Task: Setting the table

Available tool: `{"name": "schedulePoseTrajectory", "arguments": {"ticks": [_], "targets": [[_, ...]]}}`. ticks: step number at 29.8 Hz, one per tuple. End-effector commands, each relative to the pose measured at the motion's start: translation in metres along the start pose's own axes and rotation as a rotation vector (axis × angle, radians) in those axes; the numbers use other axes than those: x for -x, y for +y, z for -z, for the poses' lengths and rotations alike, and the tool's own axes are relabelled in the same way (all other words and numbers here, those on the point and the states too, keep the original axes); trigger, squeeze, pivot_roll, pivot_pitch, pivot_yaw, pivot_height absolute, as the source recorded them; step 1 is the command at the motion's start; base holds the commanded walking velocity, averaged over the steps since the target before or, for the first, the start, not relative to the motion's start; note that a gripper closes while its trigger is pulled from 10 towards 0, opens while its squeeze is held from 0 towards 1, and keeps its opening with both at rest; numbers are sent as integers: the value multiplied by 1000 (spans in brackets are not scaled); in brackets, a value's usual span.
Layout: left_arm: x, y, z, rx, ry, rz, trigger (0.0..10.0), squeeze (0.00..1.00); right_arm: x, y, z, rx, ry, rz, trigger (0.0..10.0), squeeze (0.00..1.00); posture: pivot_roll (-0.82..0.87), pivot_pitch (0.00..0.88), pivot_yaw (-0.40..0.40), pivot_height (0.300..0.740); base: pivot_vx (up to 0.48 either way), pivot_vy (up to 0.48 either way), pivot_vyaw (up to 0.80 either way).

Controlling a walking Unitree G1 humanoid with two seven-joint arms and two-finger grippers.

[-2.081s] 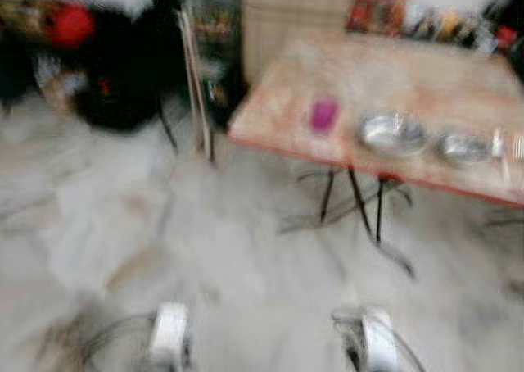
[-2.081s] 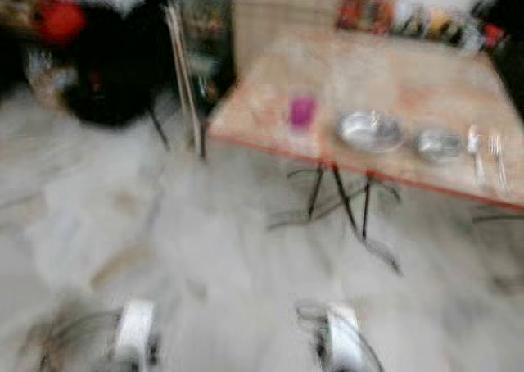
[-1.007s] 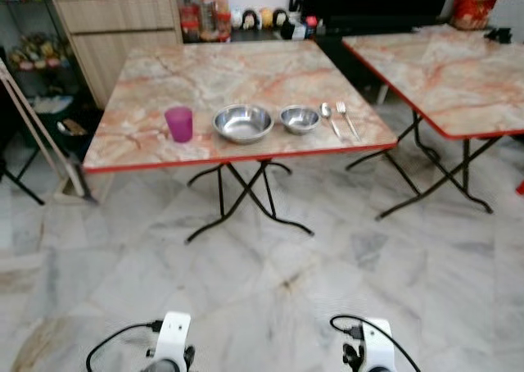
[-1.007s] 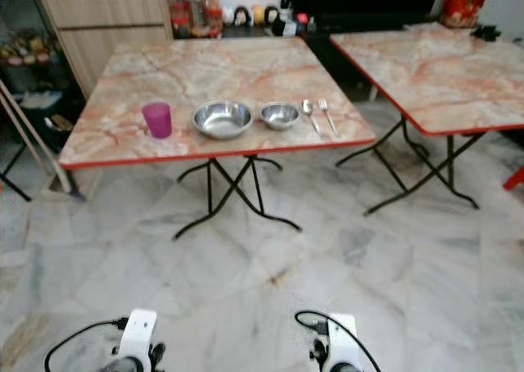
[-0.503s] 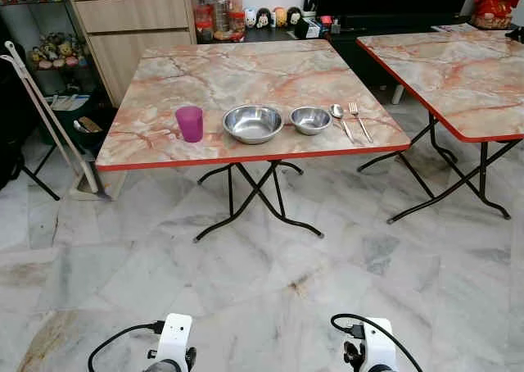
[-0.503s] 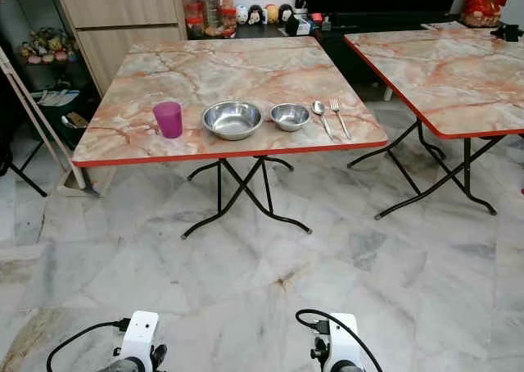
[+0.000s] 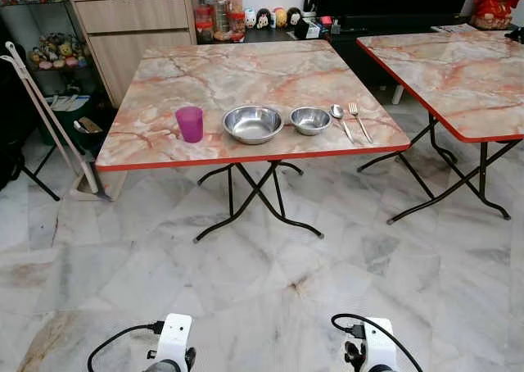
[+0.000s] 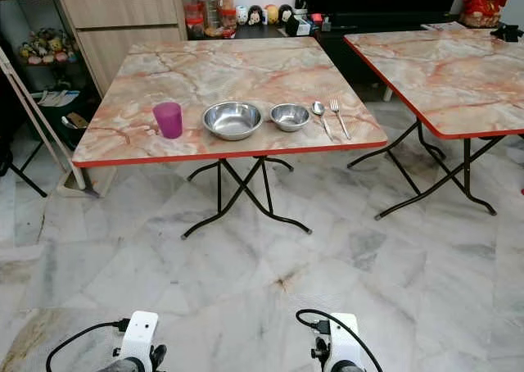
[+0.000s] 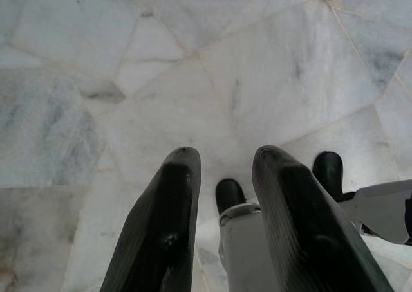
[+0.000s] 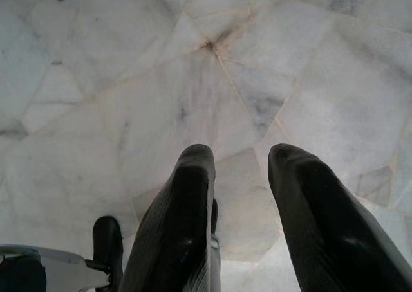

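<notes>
A: What is on the near table (image 7: 164,147)?

B: Along its front edge there is a row — a purple cup (image 7: 189,124), then a big steel bowl (image 7: 253,123), a small steel bowl (image 7: 310,120) just beside it, then a spoon (image 7: 339,118) and a fork (image 7: 358,120) side by side. Nothing touches the cup.

A: And the grippers?

B: Both arms hang low over the marble floor (image 7: 270,282), well apart from the table. The left gripper (image 9: 222,166) has its two black fingers parted and holds nothing. The right gripper (image 10: 241,160) is the same — fingers spread, nothing between them.

A: Anything else near?

B: A second table (image 7: 458,69) stands to the right, and a wooden cabinet (image 7: 131,28) is behind.
</notes>
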State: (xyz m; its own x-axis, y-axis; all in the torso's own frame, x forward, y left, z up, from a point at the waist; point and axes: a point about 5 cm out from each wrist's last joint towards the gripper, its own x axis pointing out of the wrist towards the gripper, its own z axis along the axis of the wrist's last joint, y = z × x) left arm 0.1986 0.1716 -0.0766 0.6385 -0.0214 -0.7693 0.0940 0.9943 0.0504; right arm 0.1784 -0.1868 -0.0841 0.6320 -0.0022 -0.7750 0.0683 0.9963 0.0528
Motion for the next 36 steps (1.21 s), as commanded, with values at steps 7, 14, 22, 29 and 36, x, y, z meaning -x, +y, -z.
{"name": "schedulePoseTrajectory", "arguments": {"ticks": [7,14,22,29,36], "targets": [[0,2,0,-2,15,-13,10000,0,-1,-1,-5,-11,-19,10,10000,0,14,0,-32,725,306,0,0],[0,2,0,0,14,-14,10000,0,-1,-1,-5,-9,-17,11,10000,0,16,0,-33,725,308,0,0],[0,2,0,0,15,-14,10000,0,-1,-1,-5,13,-16,9,10000,0,13,0,-33,725,312,0,0],[0,2,0,3,15,-15,10000,0,-1,-1,-5,14,-15,8,10000,0,14,0,-35,725,314,0,0],[0,2,1,3,16,-15,10000,0,-1,-1,-5,5,-16,11,10000,0,15,0,-36,725,315,0,0]]}}
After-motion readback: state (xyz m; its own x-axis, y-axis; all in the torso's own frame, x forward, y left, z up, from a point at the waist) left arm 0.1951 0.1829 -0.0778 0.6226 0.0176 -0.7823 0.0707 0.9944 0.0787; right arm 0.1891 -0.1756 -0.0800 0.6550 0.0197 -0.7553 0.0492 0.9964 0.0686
